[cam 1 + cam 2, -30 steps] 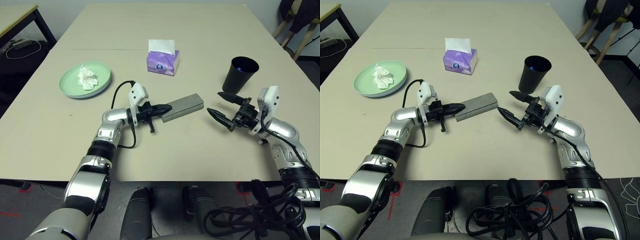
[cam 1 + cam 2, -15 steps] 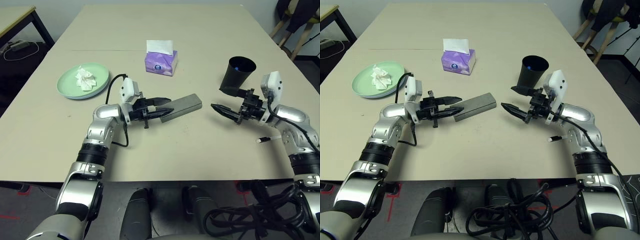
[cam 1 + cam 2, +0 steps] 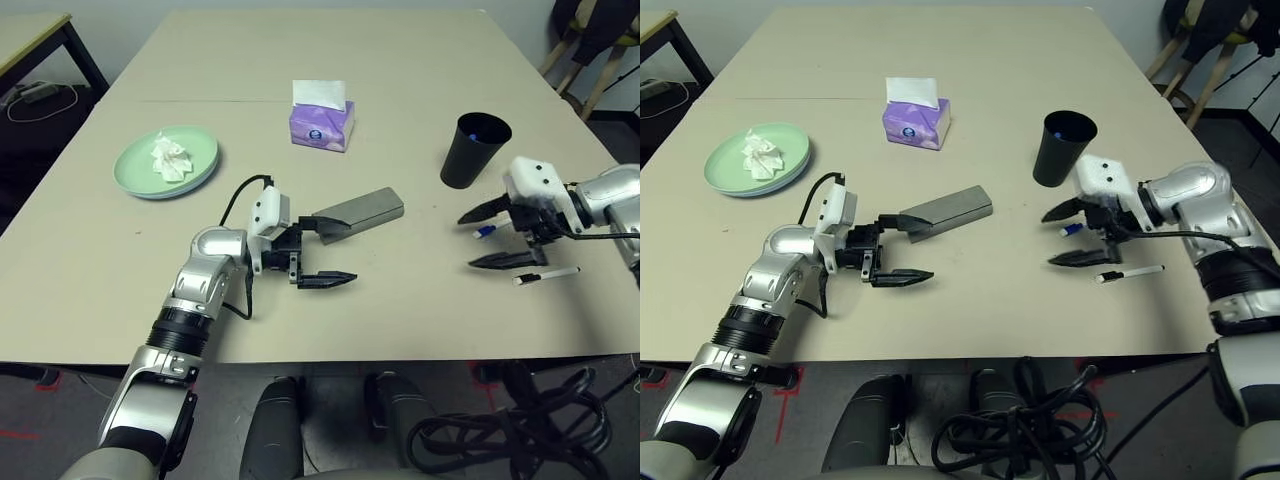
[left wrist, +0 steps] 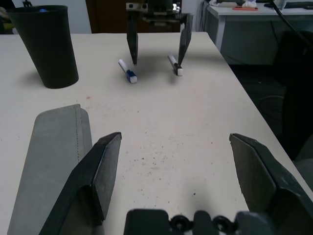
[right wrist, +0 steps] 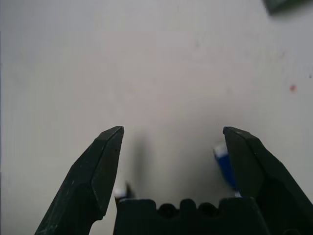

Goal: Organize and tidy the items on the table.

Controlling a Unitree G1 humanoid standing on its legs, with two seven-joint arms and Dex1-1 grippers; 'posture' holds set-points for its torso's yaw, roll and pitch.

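The purple tissue box (image 3: 322, 124) carries a small round blue logo, too small to read. The grey glasses case (image 3: 358, 213) lies mid-table (image 3: 400, 60), long axis running from near-left to far-right. The left gripper (image 3: 322, 252), clamped on its near end a second ago, now gapes beside it. The right gripper (image 3: 492, 238), spread wide, has swung right above two pens (image 3: 546, 273), near the black cup (image 3: 473, 150).

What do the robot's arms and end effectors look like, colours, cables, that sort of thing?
Both forearms are silver metal with black ribbed bands at the joints. Each wrist carries a white boxy housing. The left end effector and right end effector each have two tapered black fingers. A thin black cable loops over the left wrist, and another runs along the right forearm.
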